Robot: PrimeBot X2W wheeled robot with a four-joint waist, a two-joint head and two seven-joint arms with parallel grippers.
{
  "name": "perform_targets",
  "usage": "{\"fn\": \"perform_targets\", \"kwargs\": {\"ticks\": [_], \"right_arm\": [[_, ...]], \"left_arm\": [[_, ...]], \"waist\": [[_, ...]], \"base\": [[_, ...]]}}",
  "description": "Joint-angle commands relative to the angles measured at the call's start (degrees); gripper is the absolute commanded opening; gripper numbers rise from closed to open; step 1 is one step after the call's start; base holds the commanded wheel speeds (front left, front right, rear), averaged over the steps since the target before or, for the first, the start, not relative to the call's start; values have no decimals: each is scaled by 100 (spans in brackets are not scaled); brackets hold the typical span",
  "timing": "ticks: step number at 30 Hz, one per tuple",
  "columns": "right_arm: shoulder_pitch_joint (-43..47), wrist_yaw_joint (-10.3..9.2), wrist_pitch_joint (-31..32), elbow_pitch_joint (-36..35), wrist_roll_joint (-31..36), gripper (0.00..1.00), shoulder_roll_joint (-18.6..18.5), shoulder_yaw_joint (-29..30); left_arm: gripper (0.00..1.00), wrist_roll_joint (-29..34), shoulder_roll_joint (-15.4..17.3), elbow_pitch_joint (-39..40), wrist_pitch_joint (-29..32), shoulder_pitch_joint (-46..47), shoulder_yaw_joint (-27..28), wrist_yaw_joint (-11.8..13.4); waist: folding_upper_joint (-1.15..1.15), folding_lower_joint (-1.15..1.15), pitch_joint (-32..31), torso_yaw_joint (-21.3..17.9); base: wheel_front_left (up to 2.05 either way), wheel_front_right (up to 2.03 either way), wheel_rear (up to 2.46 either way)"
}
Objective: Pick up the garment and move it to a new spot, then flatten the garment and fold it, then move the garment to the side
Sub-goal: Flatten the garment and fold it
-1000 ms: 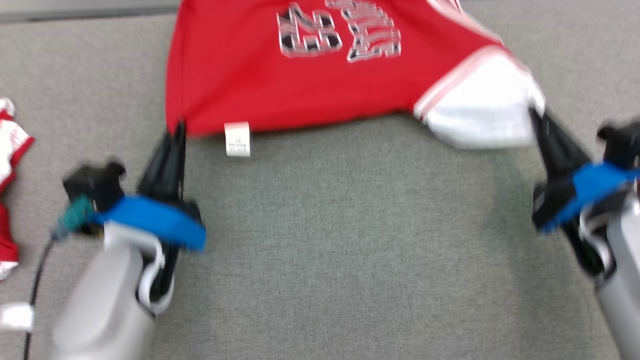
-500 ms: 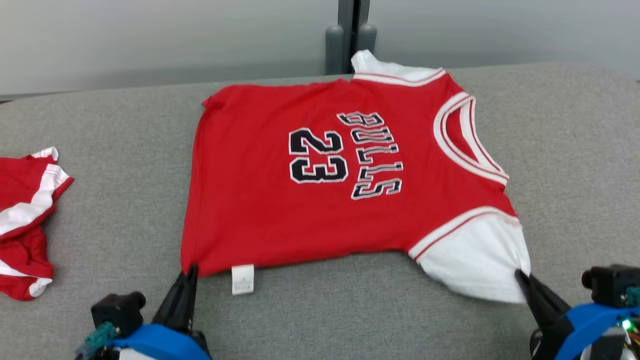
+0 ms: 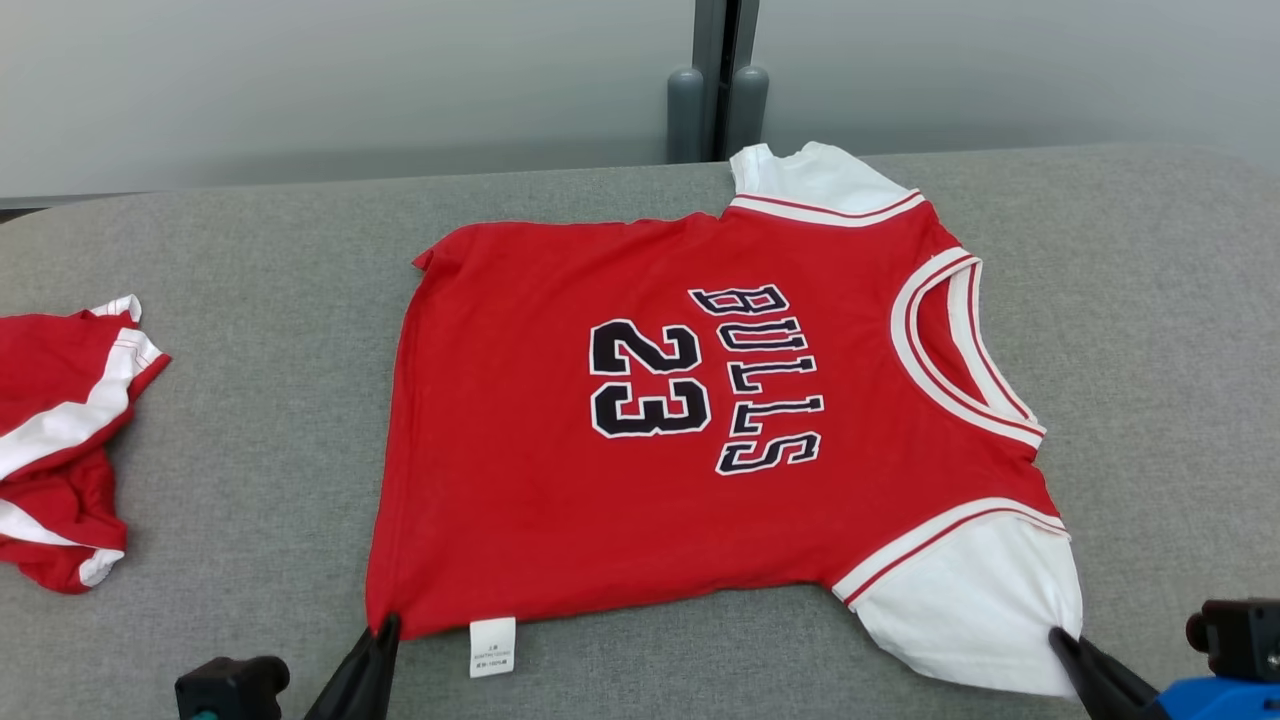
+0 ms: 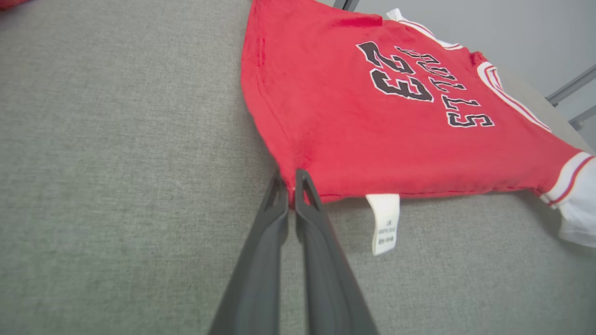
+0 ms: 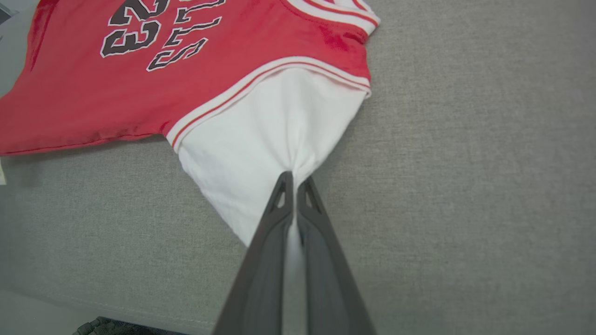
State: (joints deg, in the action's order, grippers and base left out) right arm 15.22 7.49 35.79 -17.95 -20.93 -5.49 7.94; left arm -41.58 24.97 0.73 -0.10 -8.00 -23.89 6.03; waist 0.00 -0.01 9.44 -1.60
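Red shirt (image 3: pixel 620 440) lies spread flat, print up, on the middle of the grey table (image 3: pixel 250 250); collar toward the table's right end, hem toward its left.

Left gripper (image 4: pixel 292 179): fingers pressed together, pinching the hem corner on the table's near side, just beside the white label (image 4: pixel 384 223).

Right gripper (image 5: pixel 294 179): closed on the edge of the white sleeve (image 5: pixel 260 139), also at the table's near side; cloth bunches at the tips.

Second red-and-white garment (image 3: pixel 60 440) is crumpled at the table's left end.

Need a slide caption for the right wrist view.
Right fingers shut on the white sleeve of the red jersey, which lies spread on the gray table.
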Motion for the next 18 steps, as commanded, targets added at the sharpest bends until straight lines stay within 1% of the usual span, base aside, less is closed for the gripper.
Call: {"fn": "perform_targets", "kwargs": {"ticks": [1, 3, 9, 12, 18], "right_arm": [[-112, 2, 11, -57, 44, 0, -4, -2], [-270, 2, -19, -92, 72, 0, -18, -30], [-769, 2, 80, 68, 42, 0, -187, -133], [-1110, 2, 25, 165, -32, 0, -258, -135], [-1855, 1, -128, 466, -126, 0, -371, -122]], "left_arm": [[0, 2, 21, 82, 29, 97, 16, -11], [0, -12, 32, 213, 83, 243, 27, -36], [0, -252, -148, 344, 190, 677, 71, -148], [0, -398, -276, 194, 220, 915, 107, -228], [0, -465, -483, -283, 188, 1516, 169, -274]], "waist": [[0, 1, 13, -3], [0, 1, 38, -11], [0, 1, 148, -34], [0, 1, 216, -40], [0, 1, 392, -11]], "base": [[0, 0, 0], [0, 0, 0], [0, 0, 0], [0, 0, 0], [0, 0, 0]]}}
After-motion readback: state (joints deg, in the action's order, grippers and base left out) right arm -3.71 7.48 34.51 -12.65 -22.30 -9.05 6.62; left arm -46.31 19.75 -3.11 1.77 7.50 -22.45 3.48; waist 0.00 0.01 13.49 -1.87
